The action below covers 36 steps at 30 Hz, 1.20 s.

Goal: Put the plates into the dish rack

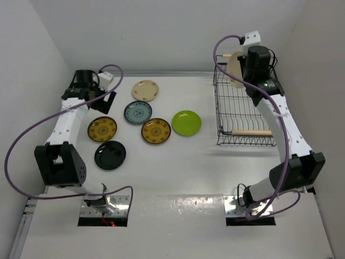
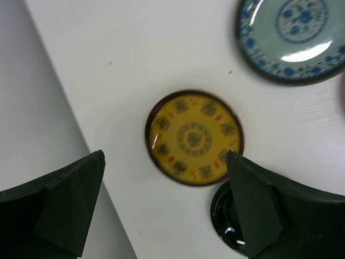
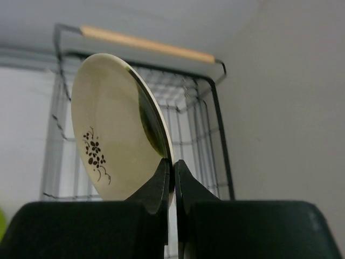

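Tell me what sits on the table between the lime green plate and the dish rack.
Nothing: in the top view, the white table is bare between the lime green plate and the dish rack.

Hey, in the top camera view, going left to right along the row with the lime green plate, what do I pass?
left brown-and-yellow plate → second brown-and-yellow plate → lime green plate → dish rack

Six plates (image 1: 157,131) on table (image 1: 178,167), left of dish rack (image 1: 250,132)
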Available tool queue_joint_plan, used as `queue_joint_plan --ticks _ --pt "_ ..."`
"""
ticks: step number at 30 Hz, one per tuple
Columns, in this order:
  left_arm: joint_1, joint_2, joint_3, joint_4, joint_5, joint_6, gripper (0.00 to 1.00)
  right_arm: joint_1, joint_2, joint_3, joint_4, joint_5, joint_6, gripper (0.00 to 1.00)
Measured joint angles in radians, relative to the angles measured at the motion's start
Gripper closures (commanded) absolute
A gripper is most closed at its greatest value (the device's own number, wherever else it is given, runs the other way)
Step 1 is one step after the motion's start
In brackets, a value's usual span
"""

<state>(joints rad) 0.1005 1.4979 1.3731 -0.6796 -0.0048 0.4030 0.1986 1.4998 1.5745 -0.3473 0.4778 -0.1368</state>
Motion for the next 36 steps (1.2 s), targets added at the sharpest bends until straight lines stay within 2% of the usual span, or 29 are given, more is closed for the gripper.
queue_joint_plan --ticks 5,10,14,18,24,29,36 --pt "-0.089 0.145 0.086 -0.004 -0.008 0.003 0.01 -0.081 0.000 -0.085 -0.079 0.065 -0.063 1.00" --pt "-0.088 0.226 0.152 0.001 -0.002 0.001 0.01 -0.138 0.000 -0.234 -0.101 0.116 -0.093 1.00" --pt "-0.086 0.260 0.158 0.000 0.001 -0.001 0.02 -0.177 0.006 -0.290 -0.122 0.146 -0.103 1.00" --pt "-0.082 0.282 0.158 0.000 0.001 -0.002 0.02 -0.217 0.008 -0.330 -0.061 0.212 -0.145 1.00" --pt "-0.080 0.285 0.156 0.000 0.008 -0.001 0.03 -0.254 0.021 -0.434 0.117 0.323 -0.276 1.00" --pt "-0.080 0.285 0.153 0.000 0.008 -0.005 0.03 -0.291 0.027 -0.503 0.205 0.318 -0.327 1.00" --pt "-0.078 0.285 0.141 0.000 0.008 -0.013 0.03 -0.330 0.037 -0.533 0.235 0.273 -0.298 1.00"
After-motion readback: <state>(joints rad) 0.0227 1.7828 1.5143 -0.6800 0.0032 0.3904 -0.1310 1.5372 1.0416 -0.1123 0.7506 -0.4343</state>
